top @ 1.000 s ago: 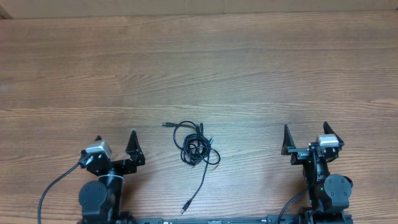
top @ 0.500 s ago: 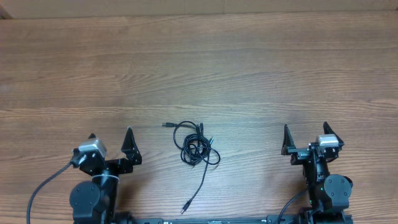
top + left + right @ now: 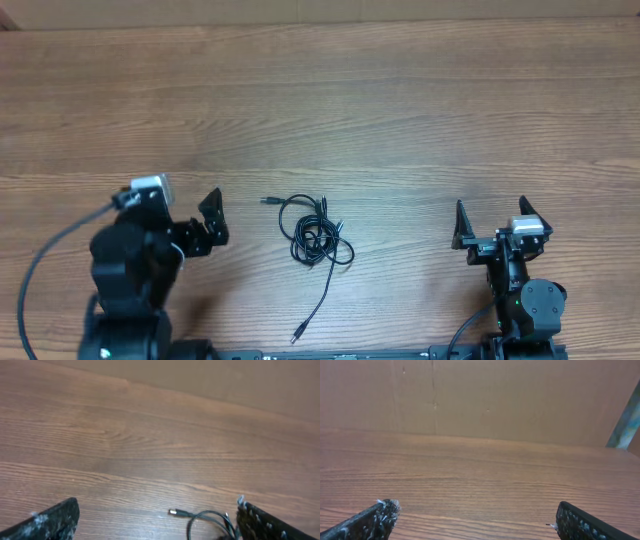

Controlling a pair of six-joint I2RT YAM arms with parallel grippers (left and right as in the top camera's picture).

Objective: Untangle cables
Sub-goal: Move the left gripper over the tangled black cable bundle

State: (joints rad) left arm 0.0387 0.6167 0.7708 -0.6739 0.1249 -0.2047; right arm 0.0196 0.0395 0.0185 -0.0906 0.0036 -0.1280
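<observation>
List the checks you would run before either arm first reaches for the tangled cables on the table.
1. Left fingers open: ok.
2. Right fingers open: ok.
3. Cables touched by neither arm, lying on the table between them: ok.
4. Free plug end to grasp: ok, it trails from the cables toward the robot.
5. Left fingers nearer the cables than the right fingers: ok.
6. Which strand crosses over which: cannot tell.
</observation>
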